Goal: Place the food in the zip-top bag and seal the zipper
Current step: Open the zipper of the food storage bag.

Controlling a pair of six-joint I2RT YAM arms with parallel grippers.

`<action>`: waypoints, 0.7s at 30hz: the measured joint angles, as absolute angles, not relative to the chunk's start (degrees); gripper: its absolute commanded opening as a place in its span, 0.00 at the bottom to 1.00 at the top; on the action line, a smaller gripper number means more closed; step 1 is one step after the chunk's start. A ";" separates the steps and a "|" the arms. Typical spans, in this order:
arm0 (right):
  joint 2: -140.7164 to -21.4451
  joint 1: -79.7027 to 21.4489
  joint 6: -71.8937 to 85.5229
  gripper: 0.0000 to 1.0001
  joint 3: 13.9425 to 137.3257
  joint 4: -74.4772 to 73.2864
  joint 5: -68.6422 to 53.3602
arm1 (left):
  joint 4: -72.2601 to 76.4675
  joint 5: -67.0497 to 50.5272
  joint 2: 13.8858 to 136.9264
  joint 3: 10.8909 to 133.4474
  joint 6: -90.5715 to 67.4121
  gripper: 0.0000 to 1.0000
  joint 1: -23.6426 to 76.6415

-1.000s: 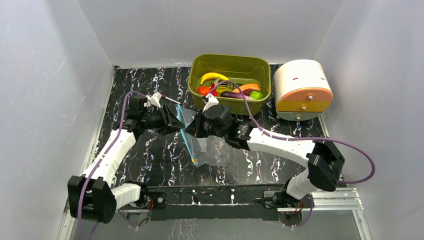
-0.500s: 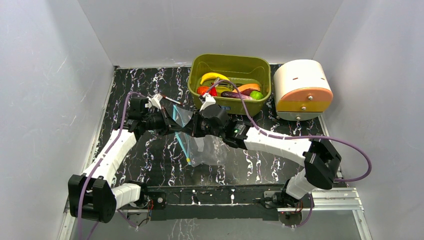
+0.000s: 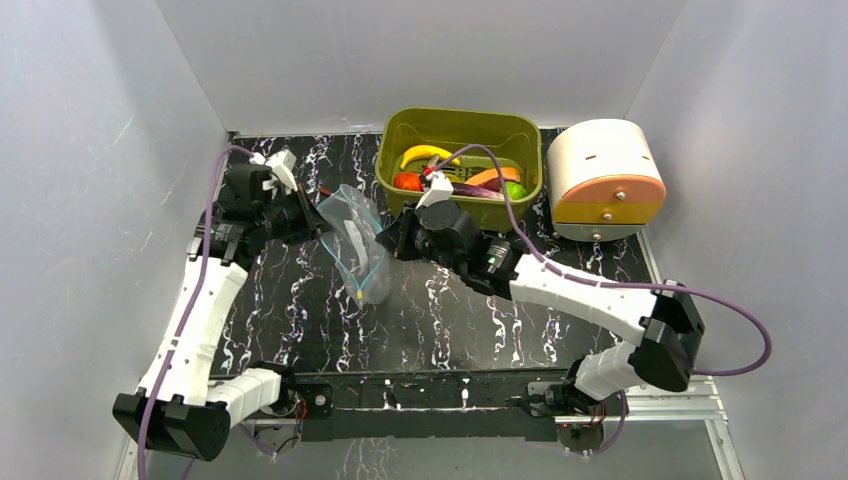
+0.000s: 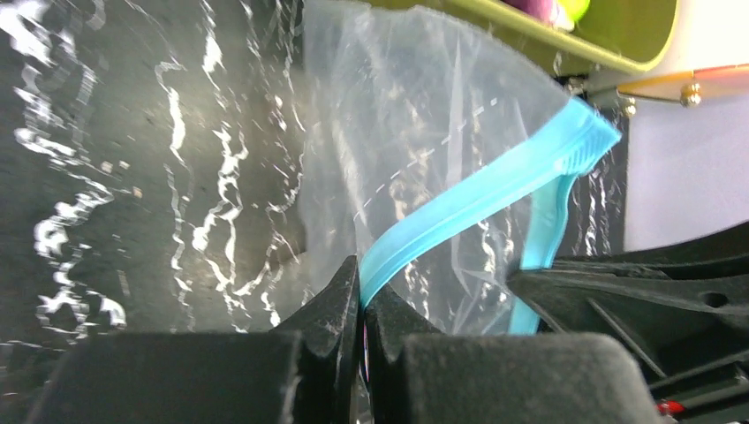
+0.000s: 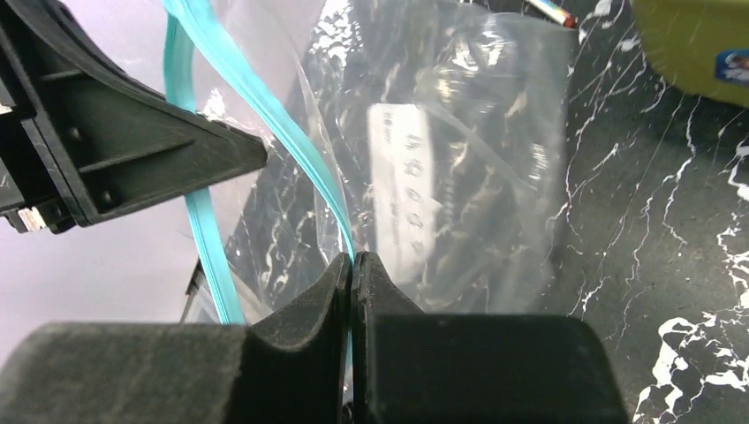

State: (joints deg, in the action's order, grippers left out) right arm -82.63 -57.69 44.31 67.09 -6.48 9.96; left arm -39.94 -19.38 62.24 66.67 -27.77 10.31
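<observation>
Clear zip-top bag (image 3: 355,250) hangs between both arms, beside the olive tub (image 3: 460,115) holding the food (image 3: 425,155). Left gripper (image 4: 360,278) and right gripper (image 5: 352,265) each pinch the teal zipper (image 4: 481,194) tight (one lip apiece); parting them gently and evenly should open the mouth without slipping.

Whole scene viewed from high above the near edge, black white-veined marble tabletop (image 3: 300,300) looked down on, both wrist views held close from opposite sides, clear floppy teal-edged plastic pouch (image 3: 355,245) shared by all three
</observation>
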 measured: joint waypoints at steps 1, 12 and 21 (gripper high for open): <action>-81.84 -57.69 44.25 0.00 67.09 -6.48 10.61 | -41.56 -17.91 62.19 68.86 -26.68 0.00 10.33; -75.37 -57.78 46.57 0.00 62.22 -5.45 15.09 | -53.28 -9.23 63.61 83.37 -16.40 0.00 10.63; -76.29 -57.98 50.09 0.00 56.45 -3.33 13.34 | -53.80 -13.50 66.22 76.27 -15.51 0.31 11.09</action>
